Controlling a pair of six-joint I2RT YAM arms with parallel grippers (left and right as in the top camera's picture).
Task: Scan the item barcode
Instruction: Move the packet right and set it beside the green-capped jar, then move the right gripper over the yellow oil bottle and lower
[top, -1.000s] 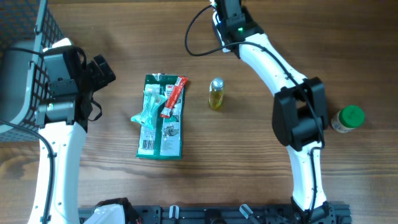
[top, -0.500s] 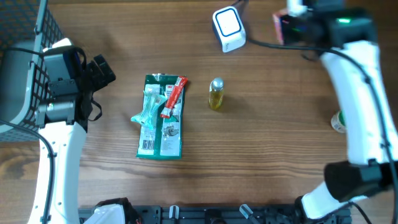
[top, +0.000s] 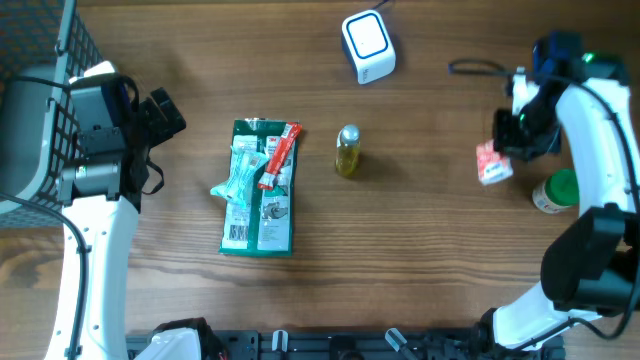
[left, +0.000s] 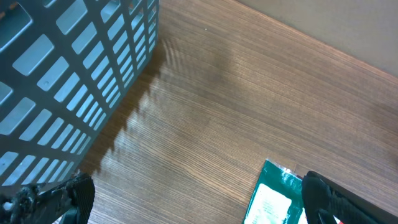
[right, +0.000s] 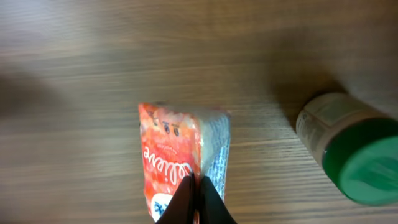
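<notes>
A small red-orange packet (top: 490, 165) with a silvery side (right: 171, 152) is pinched between the fingers of my right gripper (right: 197, 186), which is shut on its edge. The packet hangs over the right part of the table, just left of a green-lidded jar. Its barcode is hidden in these views. The white scanner (top: 367, 45) with a blue window stands at the back middle, well left of the right gripper (top: 515, 135). My left gripper (left: 199, 196) is open over bare wood by the basket, holding nothing.
A green flat package (top: 258, 190) with a red tube and a clear wrapped piece on it lies left of centre. A small yellow bottle (top: 347, 150) stands beside it. The green-lidded jar (right: 354, 149) is close to the packet. A grey mesh basket (left: 74, 74) fills the left edge.
The right arm has swung from the scanner at the back to the right side of the table, carrying the packet level towards the jar. The left arm has not moved.
</notes>
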